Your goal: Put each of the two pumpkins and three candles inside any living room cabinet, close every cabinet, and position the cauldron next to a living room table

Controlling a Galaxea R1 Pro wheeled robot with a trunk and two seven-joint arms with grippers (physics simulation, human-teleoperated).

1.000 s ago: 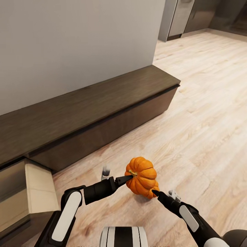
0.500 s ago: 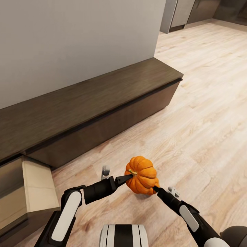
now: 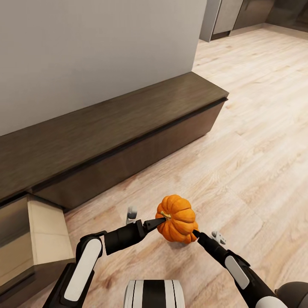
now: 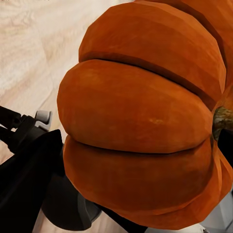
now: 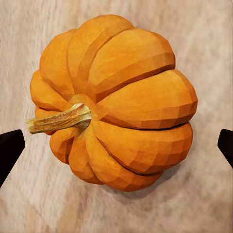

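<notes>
A ribbed orange pumpkin with a brownish stem hangs just above the wooden floor, in front of the long dark-brown cabinet. My left gripper is shut on the pumpkin at its stem side. In the left wrist view the pumpkin looms very close. My right gripper sits at the pumpkin's lower right. It is open, its dark fingertips standing wide on either side of the pumpkin without touching it.
One cabinet drawer stands pulled out at the lower left, showing its beige inside. A pale wall rises behind the cabinet. Grey kitchen units stand far back right. Light wood floor spreads to the right.
The head camera shifted a little at first. My right gripper has drawn back slightly from the pumpkin's lower right. The left gripper and pumpkin have held still.
</notes>
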